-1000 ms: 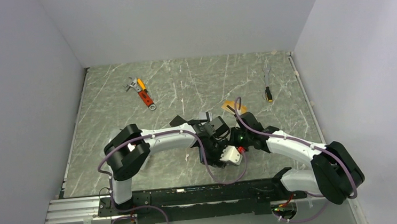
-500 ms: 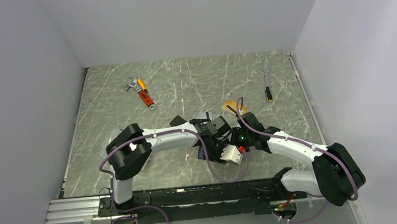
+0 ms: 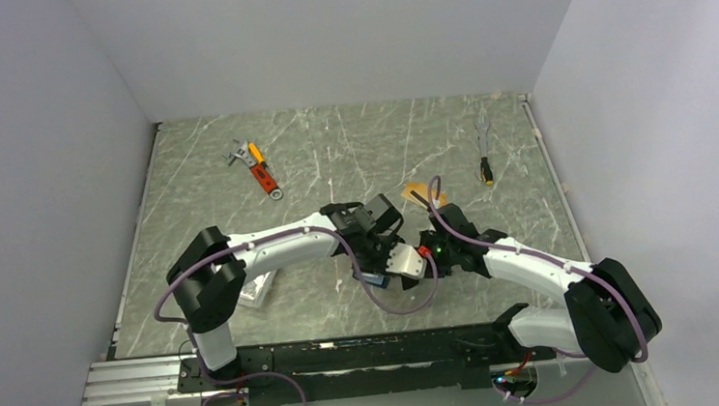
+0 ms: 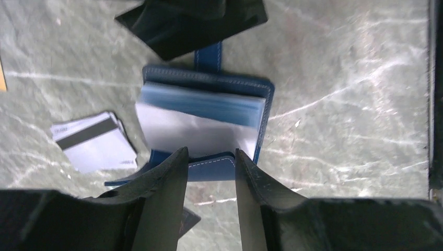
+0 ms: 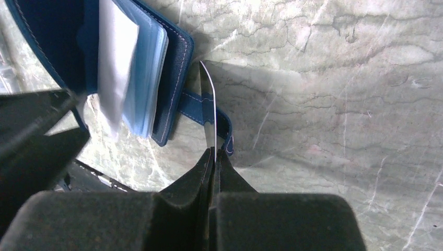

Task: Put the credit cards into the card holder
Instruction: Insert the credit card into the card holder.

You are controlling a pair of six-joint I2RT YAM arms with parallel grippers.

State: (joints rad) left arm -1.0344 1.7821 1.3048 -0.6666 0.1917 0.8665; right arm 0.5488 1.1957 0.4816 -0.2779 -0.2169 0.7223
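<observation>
Since a second ago the left arm has swung its elbow outward, baring a clear plastic box (image 3: 256, 289) beside it, and the left gripper (image 4: 210, 152) has narrowed over the small navy-blue leather-look folding card holder (image 4: 209, 81). That holder lies open on the grey marbled table (image 4: 339, 104), its sleeves fanned. Its near cover edge shows in the gap between the fingers (image 4: 167, 183); whether they pinch it I cannot tell. A silver-white card with a black stripe (image 4: 94, 141) lies just beside those fingers. Beyond the holder's far edge, the right gripper (image 5: 213, 151) is clamped on the thin plain black card (image 5: 209, 110), seen edge-on. An orange-gold card (image 3: 423, 195) lies farther off.
</observation>
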